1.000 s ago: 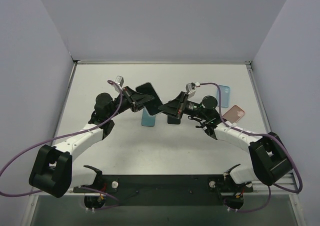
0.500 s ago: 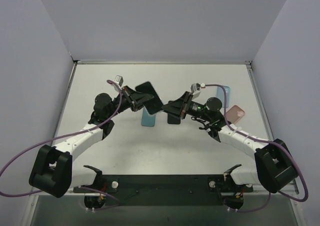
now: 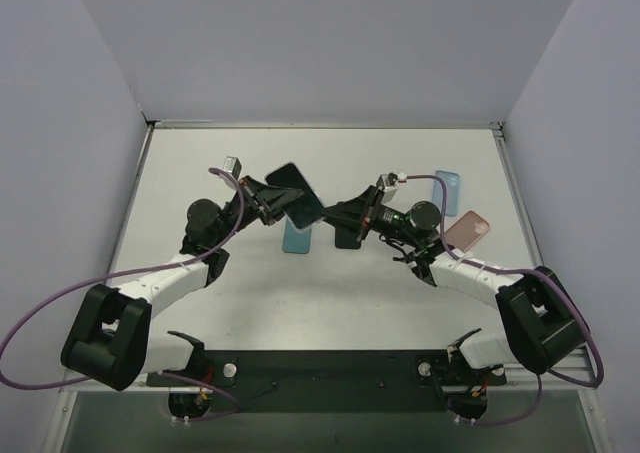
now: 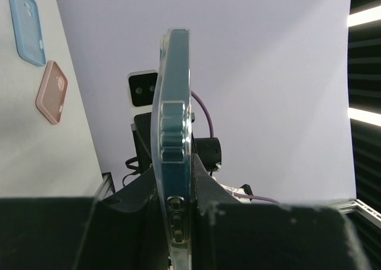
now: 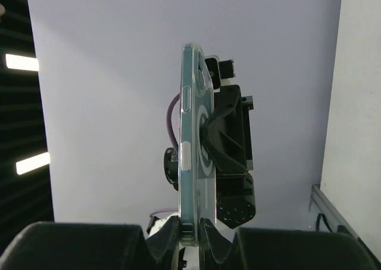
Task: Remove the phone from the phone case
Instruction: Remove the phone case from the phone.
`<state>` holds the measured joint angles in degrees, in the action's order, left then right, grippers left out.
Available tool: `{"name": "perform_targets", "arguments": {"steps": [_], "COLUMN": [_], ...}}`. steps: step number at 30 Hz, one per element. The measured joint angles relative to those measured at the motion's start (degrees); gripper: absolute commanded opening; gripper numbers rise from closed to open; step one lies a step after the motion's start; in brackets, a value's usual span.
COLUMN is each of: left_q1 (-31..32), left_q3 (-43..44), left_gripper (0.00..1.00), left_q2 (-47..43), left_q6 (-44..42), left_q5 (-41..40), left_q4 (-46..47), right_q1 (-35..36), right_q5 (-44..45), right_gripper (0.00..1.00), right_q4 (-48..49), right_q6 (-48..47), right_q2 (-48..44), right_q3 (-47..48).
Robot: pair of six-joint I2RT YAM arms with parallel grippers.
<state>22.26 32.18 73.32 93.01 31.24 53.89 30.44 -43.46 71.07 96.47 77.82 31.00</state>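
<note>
The phone in its clear case is held in the air between the two arms, above the table. In the left wrist view the cased phone stands edge-on, and my left gripper is shut on its near end. In the right wrist view the cased phone is also edge-on, and my right gripper is shut on its other end. From above, the left gripper and the right gripper face each other across the phone.
A teal phone lies on the table under the phone. A light blue case and a pink case lie at the right; both also show in the left wrist view, the blue and the pink.
Both wrists have shifted slightly left and up with the phone between them. The right forearm has swung a little. Both grips hold as before.
</note>
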Motion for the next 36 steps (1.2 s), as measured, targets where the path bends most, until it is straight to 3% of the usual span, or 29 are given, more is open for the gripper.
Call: {"name": "perform_targets", "arguments": {"steps": [9, 26, 36], "left_q1": [-0.68, -1.40, -1.81], "left_q3": [-0.11, 10.91, 13.00], "left_gripper": [0.00, 0.00, 0.00], "left_q2": [1.60, 1.64, 0.39], "left_q6": [2.25, 6.97, 6.43], "left_q5": [-2.84, -10.56, -13.00], "left_q4": [5.35, 8.20, 7.91], "right_q1": [0.48, 1.95, 4.13], "right_q5": [2.99, 10.21, 14.71], "right_gripper": [0.00, 0.00, 0.00], "right_q4": [4.72, 6.71, 10.64], "right_q6": [11.65, 15.30, 17.35], "right_q2": [3.91, 7.76, 10.73], "right_q3": [1.46, 17.07, 20.15]}}
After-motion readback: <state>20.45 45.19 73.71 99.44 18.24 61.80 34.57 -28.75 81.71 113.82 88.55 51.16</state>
